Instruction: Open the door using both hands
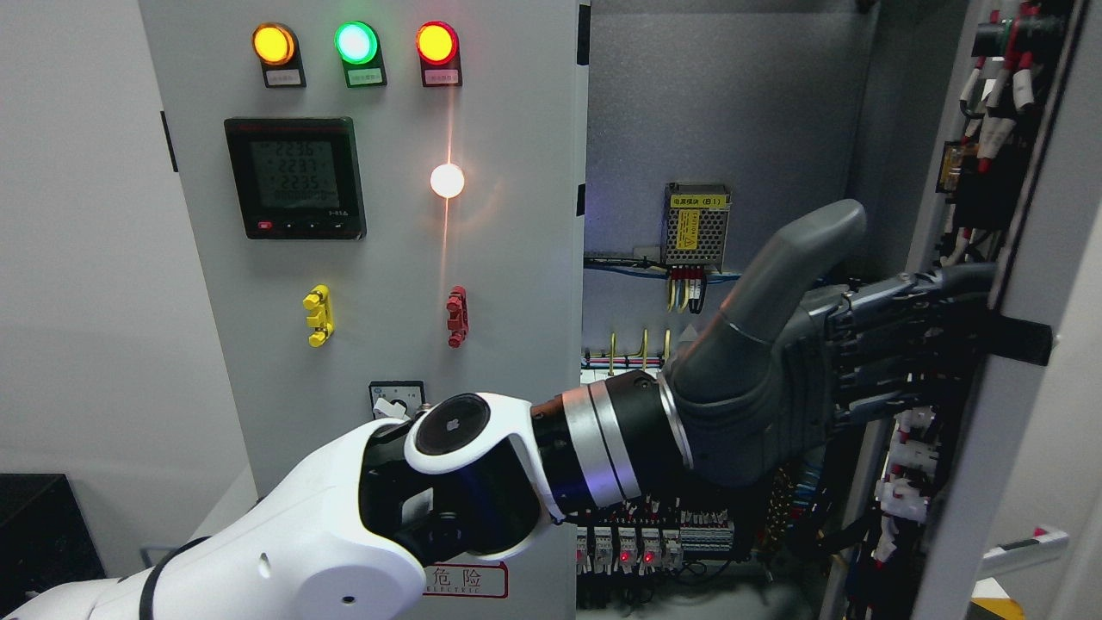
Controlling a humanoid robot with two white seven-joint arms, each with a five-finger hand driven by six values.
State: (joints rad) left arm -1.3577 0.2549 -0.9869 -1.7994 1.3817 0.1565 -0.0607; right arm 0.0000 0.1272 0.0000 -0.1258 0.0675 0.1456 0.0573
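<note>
The left hand (826, 344), on a white arm coming in from the lower left of the frame, reached across the middle to the right side, where the door (1024, 362) of the electrical cabinet stood swung open. The door showed edge-on as a tall grey slab running from the upper right corner down to the lower right, leaning slightly, its long axis near vertical and its inner face with wiring (990, 103) turned toward the cabinet. The hand lay just left of that edge, its dark fingers (913, 344) stretched level to the right toward the door's edge, not clamped on it, while the grey thumb (792, 258) stuck up and to the right, clear of the door. Behind the hand, the open cabinet interior (723, 112) showed a yellow-labelled power supply (697, 224) and rows of breakers (654, 547) low down. In the left half of the frame stood the closed panel (387, 258), with three lit lamps (355, 41) along its top and a meter (295, 176) below them.
</note>
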